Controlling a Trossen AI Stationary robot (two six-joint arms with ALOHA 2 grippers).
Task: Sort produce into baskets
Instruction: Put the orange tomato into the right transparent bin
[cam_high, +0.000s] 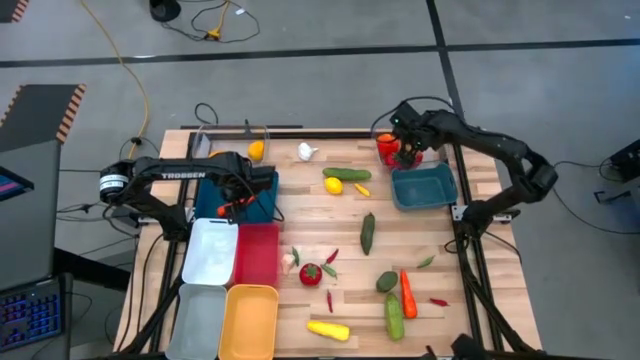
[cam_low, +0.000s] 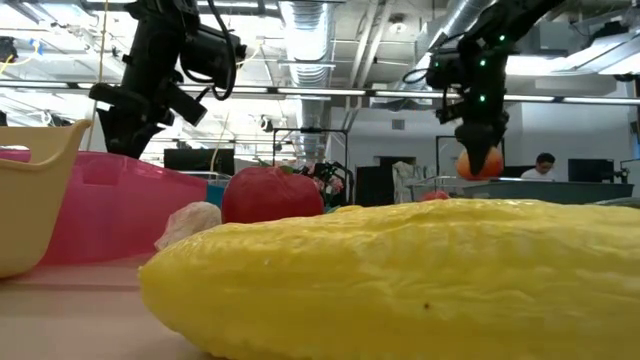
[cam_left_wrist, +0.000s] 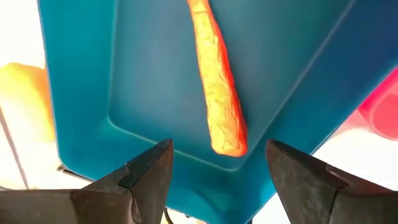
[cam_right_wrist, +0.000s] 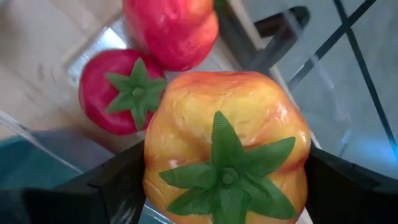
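Observation:
My right gripper is at the table's far right, shut on an orange pepper. It hangs over a clear basket that holds a red tomato and another red piece. My left gripper stands open, pointing down, above the dark teal basket at the left. A carrot lies on that basket's floor. The left fingers are clear of both. My right gripper pinches the orange pepper by its two opposite sides, one finger on each. The fingers slant down from above, and the green stem cap faces back toward the wrist. The pepper hangs lifted clear, above the clear basket.
White, red, grey and yellow baskets line the near left. A teal basket sits at the right. Loose on the table lie garlic, cucumbers, a tomato, a squash and a carrot.

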